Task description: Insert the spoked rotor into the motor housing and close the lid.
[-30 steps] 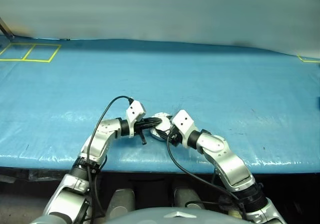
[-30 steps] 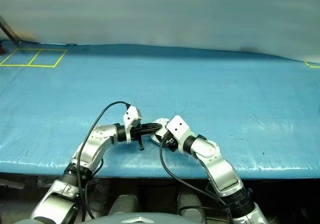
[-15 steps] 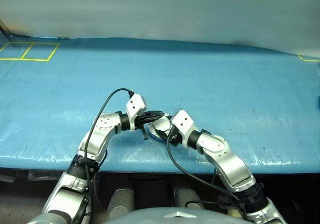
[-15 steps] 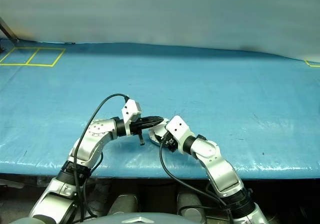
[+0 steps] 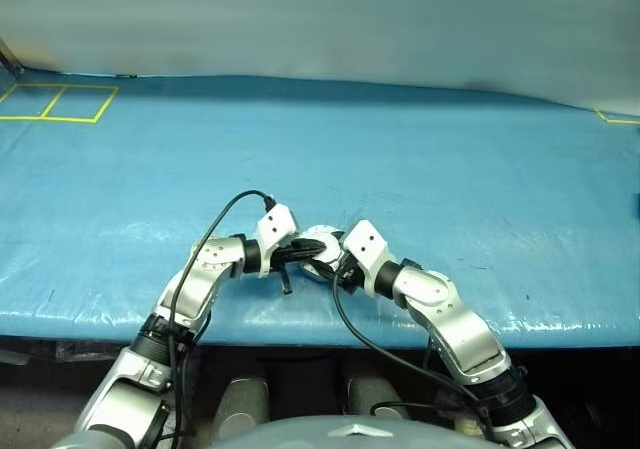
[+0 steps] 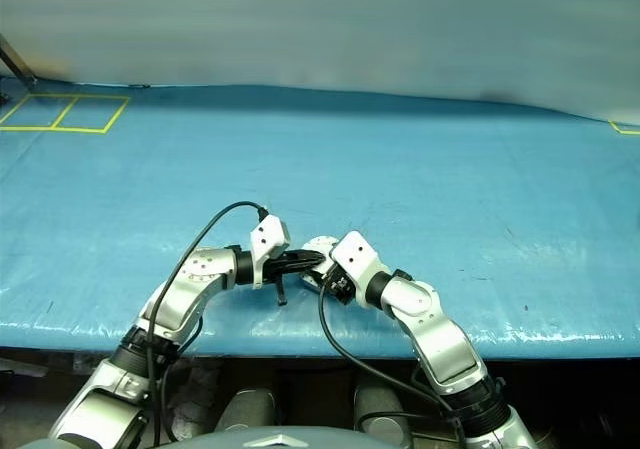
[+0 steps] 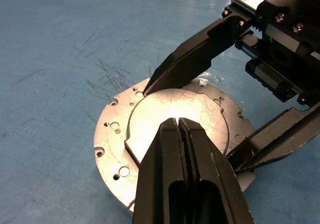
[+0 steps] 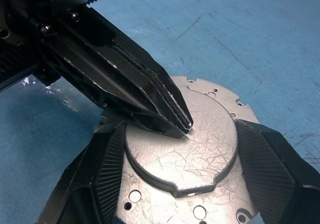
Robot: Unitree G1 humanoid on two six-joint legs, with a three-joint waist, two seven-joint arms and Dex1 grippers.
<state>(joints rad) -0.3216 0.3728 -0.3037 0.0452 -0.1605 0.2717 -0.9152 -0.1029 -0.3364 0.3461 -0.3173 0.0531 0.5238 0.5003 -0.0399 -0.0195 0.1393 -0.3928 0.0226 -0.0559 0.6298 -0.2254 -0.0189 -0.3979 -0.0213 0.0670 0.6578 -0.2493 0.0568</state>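
Left gripper (image 7: 178, 120) pressed together, tips on lid (image 7: 120, 134); right gripper (image 8: 181, 134) spread, 2 fingers (image 8: 107, 159) clasping lid rim.

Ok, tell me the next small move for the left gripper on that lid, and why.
Probably press straight down a little. The left gripper, shut, rests its tips on the middle of the lid, whose plain pale face is up, while the right gripper brackets the lid's raised centre with a finger on each side. That looks like seating it.
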